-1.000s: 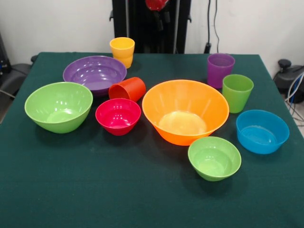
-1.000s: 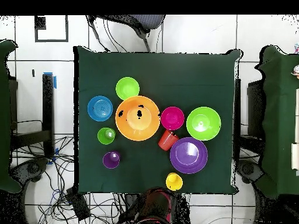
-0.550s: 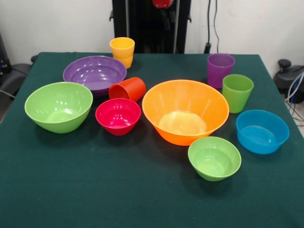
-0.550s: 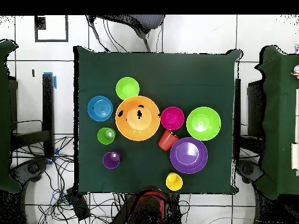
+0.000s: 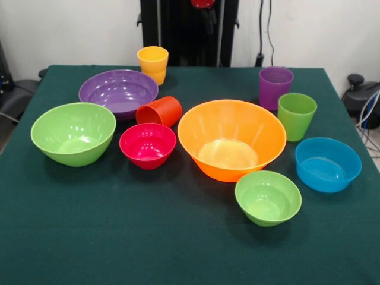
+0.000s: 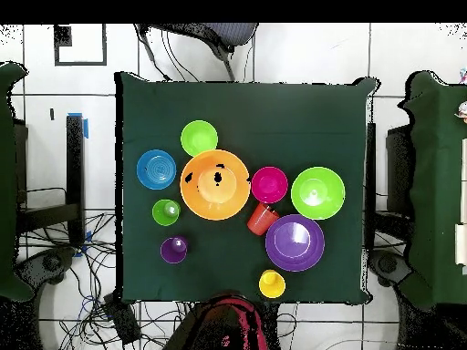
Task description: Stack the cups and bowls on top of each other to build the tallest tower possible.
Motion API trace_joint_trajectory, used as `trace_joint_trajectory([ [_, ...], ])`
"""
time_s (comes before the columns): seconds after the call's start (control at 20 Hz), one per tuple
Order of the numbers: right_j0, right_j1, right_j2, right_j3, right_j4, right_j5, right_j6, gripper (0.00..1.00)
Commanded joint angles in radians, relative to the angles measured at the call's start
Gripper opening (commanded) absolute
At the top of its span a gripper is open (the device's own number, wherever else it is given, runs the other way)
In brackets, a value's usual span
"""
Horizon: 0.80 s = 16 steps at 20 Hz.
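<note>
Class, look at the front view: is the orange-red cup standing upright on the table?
No. The orange-red cup lies on its side between the purple bowl and the magenta-red bowl.

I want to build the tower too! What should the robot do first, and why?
Probably lower the drawn-back arm toward the purple bowl to set it in the orange bowl. Nothing is stacked yet, every bowl sits apart on the table, and orange is the widest base.

Orange bowl (image 6: 215,185) apparently touches magenta bowl (image 6: 269,184).
</note>
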Motion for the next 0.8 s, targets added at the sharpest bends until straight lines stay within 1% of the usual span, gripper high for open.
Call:
trace_joint_trajectory([
  [0.05, 0.017, 0.101, 0.071, -0.113, -0.086, -0.031, 0.227, 1.0],
  [0.15, 0.01, 0.104, 0.067, -0.117, -0.076, -0.025, 0.223, 1.0],
  [0.35, 0.032, 0.105, 0.06, -0.125, -0.084, -0.032, 0.258, 1.0],
  [0.45, -0.052, 0.139, 0.086, -0.117, -0.024, 0.009, 0.142, 1.0],
  [0.6, -0.015, 0.147, 0.063, -0.137, -0.036, 0.024, 0.219, 1.0],
  [0.7, -0.005, 0.138, 0.055, -0.141, -0.028, 0.029, 0.24, 1.0],
  [0.8, -0.009, 0.126, 0.051, -0.137, -0.015, 0.026, 0.237, 1.0],
])
